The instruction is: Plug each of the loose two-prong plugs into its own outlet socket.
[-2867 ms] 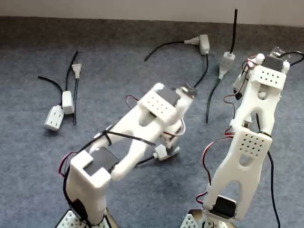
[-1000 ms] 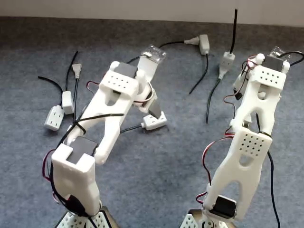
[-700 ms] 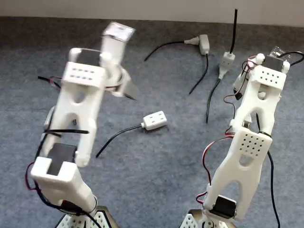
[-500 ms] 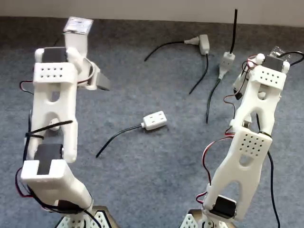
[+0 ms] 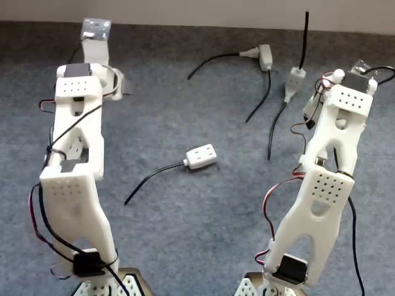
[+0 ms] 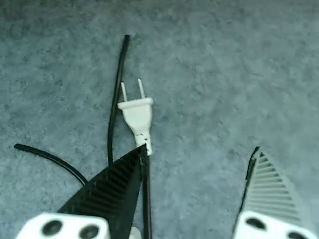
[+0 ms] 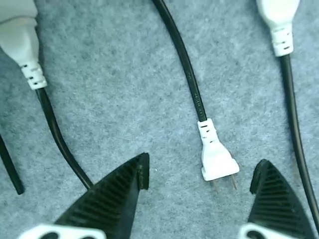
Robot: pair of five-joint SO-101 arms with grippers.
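A white two-prong plug (image 6: 135, 112) lies on the grey carpet with its prongs pointing away from my left gripper (image 6: 199, 148). That gripper is open just above it, the dark finger (image 6: 117, 181) over the plug's cord. The left arm (image 5: 77, 102) stretches to the back left corner. Another white two-prong plug (image 7: 217, 162) lies between the open fingers of my right gripper (image 7: 203, 160), with nothing touching it. The right arm (image 5: 339, 111) stands at the back right. A white outlet socket (image 5: 202, 156) on a black cord rests mid-table.
Two white connectors (image 5: 263, 55) (image 5: 295, 79) with black cords lie at the back. Beside the right gripper are two more white cord ends (image 7: 20, 37) (image 7: 276, 17). Loose black cords (image 6: 117, 89) run next to the left plug. The carpet's front middle is bare.
The left arm carried the outlet socket toward mid-table, let it go there, then swung to the back left over the plug. The right arm has stayed still.
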